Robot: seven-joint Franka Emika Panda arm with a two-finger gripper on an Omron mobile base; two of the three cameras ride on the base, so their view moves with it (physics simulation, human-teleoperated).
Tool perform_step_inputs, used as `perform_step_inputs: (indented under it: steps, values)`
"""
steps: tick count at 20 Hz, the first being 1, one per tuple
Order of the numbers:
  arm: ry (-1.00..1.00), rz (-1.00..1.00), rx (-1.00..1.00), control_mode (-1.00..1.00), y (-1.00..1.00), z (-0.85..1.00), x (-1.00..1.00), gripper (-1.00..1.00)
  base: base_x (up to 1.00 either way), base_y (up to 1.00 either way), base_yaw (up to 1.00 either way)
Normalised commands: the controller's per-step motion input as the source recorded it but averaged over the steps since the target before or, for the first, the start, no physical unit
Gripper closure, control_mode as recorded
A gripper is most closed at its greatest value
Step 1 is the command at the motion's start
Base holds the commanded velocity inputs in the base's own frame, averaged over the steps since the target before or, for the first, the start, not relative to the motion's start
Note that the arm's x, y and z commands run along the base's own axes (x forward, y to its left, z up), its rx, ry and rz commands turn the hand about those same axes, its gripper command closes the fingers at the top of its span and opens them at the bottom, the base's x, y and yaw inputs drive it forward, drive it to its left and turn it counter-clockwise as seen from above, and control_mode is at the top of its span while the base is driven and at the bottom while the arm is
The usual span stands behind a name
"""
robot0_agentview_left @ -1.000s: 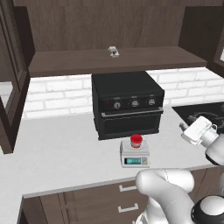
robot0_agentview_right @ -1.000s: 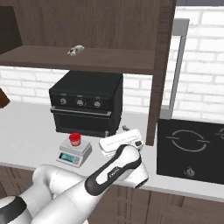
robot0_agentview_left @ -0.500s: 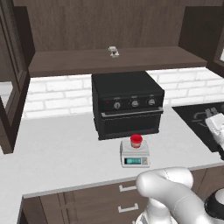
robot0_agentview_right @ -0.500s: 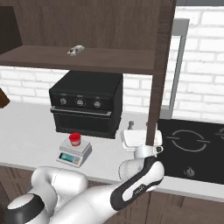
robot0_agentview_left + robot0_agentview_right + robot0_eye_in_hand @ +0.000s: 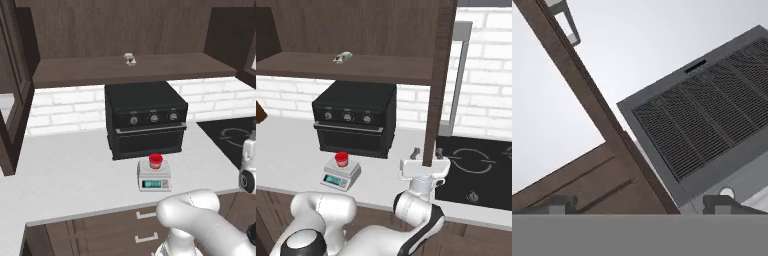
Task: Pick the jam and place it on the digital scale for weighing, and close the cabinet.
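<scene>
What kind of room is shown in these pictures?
It looks like a kitchen, a rendered one. A black oven stands on a grey counter before a white brick wall, and a cooktop is set into the counter beside it. A scale with a jam on it suggests food work.

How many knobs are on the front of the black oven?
3, in a row along the oven's control strip: left knob, middle knob, right knob. The right base view shows the same three.
</scene>
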Motion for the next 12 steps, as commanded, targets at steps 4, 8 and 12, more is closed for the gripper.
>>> perform_step_inputs:
  steps: [4, 8, 12]
  values:
    - [0.13, -0.24, 0.00, -1.00, -0.61, 0.23, 0.16, -1.00, 0.00, 0.00, 0.00]
    - [0.27, -0.05, -0.04, -1.00, -0.88, -0.12, 0.33, -1.00, 0.00, 0.00, 0.00]
    - [0.05, 0.00, 0.01, -1.00, -0.91, -0.15, 0.50, -1.00, 0.00, 0.00, 0.00]
